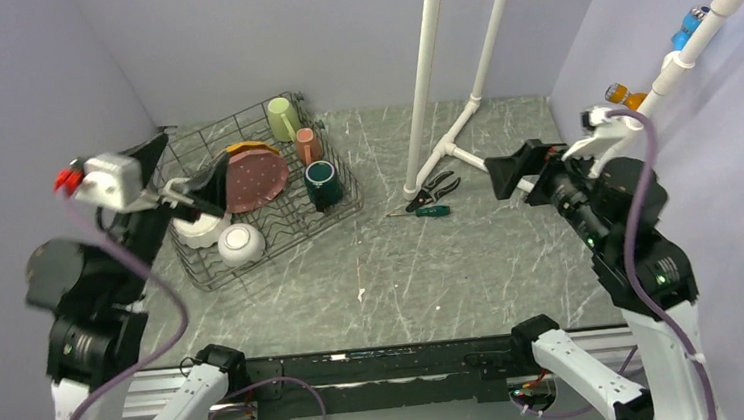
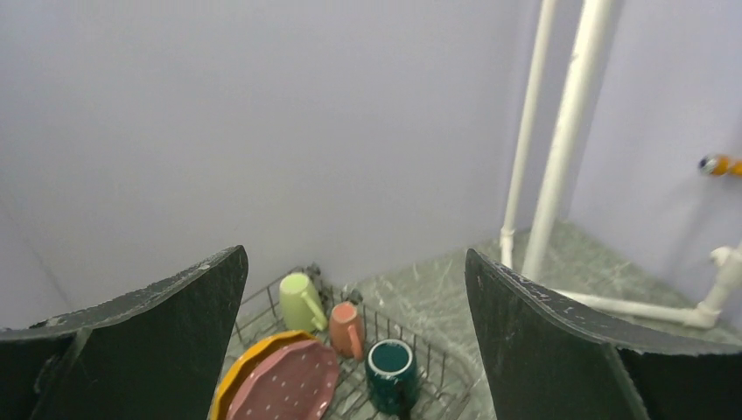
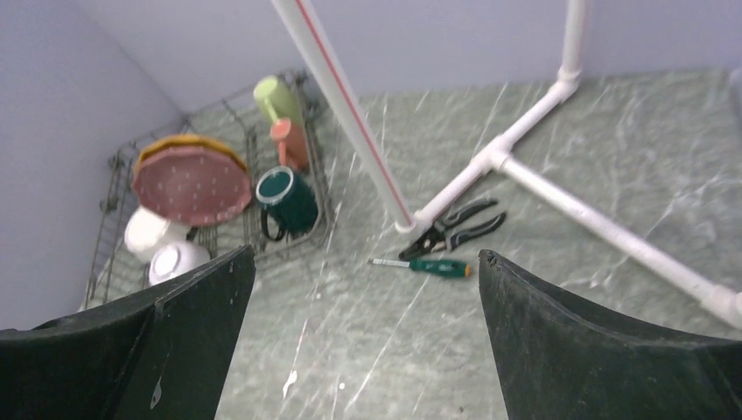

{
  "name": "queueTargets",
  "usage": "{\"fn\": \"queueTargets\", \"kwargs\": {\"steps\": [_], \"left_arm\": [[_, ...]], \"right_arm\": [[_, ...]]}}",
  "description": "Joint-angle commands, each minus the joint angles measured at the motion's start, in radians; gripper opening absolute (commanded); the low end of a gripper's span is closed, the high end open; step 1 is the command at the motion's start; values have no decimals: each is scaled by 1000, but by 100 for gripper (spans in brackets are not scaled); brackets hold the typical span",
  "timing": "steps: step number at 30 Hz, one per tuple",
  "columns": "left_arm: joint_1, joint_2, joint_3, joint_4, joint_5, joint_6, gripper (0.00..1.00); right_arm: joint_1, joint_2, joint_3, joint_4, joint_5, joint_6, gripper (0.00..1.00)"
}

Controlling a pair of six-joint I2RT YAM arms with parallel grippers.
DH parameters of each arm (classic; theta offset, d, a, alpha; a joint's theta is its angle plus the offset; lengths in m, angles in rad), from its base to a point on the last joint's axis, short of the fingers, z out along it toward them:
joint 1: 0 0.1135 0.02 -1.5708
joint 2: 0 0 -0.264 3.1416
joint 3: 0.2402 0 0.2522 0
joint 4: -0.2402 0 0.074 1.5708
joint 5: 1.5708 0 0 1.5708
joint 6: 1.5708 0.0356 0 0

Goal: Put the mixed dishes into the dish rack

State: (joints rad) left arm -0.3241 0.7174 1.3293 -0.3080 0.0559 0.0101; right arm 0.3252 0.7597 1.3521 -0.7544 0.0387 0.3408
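Note:
The dish rack (image 1: 348, 208) stands at the back left and holds the mixed dishes. A pale green mug (image 1: 282, 118), a small pink mug (image 1: 309, 145) and a dark teal mug (image 1: 323, 184) line its right side. Two dotted scalloped plates (image 1: 254, 177) stand on edge in the middle. A white bowl (image 1: 240, 243) lies upside down at the near end, beside another bowl (image 1: 199, 227) partly hidden by my arm. My left gripper (image 1: 184, 170) hangs open and empty above the rack's left side. My right gripper (image 1: 510, 171) is open and empty, high at the right.
Black-handled pliers (image 1: 433, 187) and a green screwdriver (image 1: 432, 210) lie on the table right of the rack. White pipes (image 1: 425, 75) rise from a foot (image 1: 412, 189) beside them, and a low pipe (image 3: 604, 227) runs right. Walls close in on left, back and right.

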Motion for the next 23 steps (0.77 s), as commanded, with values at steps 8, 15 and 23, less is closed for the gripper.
{"fn": "queueTargets", "kwargs": {"steps": [8, 15, 23], "left_arm": [[-1, -146, 119, -102, 51, -102, 99], [0, -171, 139, -123, 50, -138, 99], [-1, -180, 142, -139, 38, -156, 99]], "right_arm": [[4, -94, 246, -47, 257, -58, 100], [4, -167, 246, -24, 250, -76, 100], [3, -181, 224, -58, 270, -79, 100]]}}
